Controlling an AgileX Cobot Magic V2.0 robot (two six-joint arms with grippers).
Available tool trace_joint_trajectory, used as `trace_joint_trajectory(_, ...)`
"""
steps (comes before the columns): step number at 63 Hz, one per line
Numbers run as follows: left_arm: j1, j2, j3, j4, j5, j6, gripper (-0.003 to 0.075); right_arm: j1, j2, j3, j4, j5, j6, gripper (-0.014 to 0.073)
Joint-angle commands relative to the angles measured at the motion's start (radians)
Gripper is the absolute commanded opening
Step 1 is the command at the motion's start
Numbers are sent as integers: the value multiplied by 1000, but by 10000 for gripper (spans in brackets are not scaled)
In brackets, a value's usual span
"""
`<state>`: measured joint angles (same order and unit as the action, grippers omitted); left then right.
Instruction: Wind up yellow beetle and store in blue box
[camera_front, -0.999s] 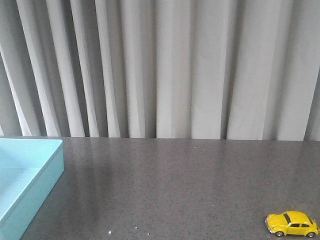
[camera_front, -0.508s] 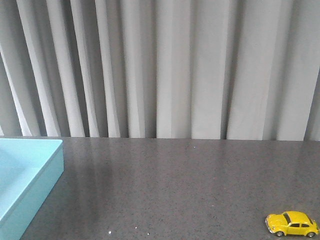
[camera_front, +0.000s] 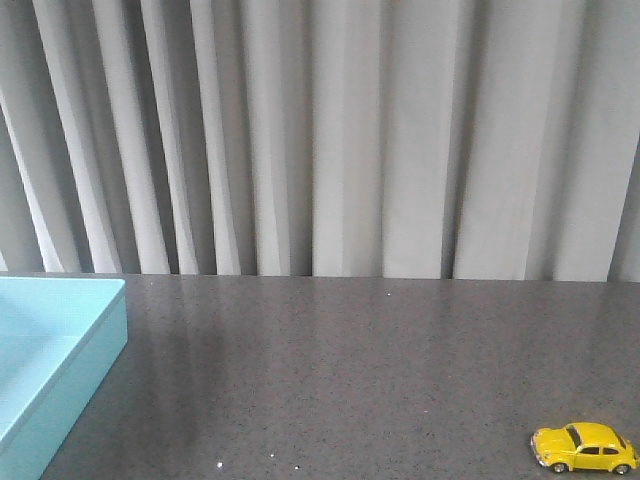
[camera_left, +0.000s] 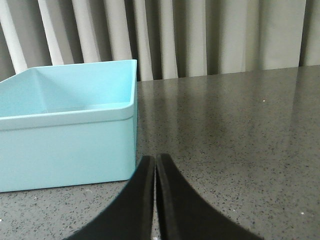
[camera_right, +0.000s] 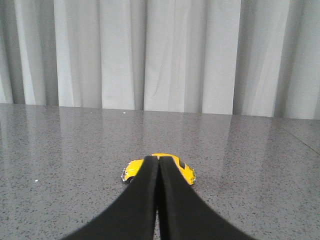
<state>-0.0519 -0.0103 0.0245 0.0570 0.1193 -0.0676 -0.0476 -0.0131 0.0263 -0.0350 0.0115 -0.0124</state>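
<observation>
Yellow beetle sat untouched at near right, dead ahead of the right pincer, its fingers pressed together; the left pincer, likewise closed, faced the blue box, likely awaiting storage.

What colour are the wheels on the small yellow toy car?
Silver, on the small glossy yellow toy car; the front view shows them best.

Your beetle, small glossy yellow toy car with dark windows and silver wheels, upright on its wheels at the table's near right, side-on, well apart from your box, pale blue shallow tray, open-topped, at far left.
</observation>
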Motion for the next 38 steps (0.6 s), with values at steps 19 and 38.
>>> trace_joint_trajectory(19,0,-15,-33,-11,-131,-31,-5,-6,-8,-8,-1,-84,4,-4)
trace_joint_trajectory(38,0,-2,-319,-10,-127,-44,-5,-6,120,-290,122,19,1,-4)
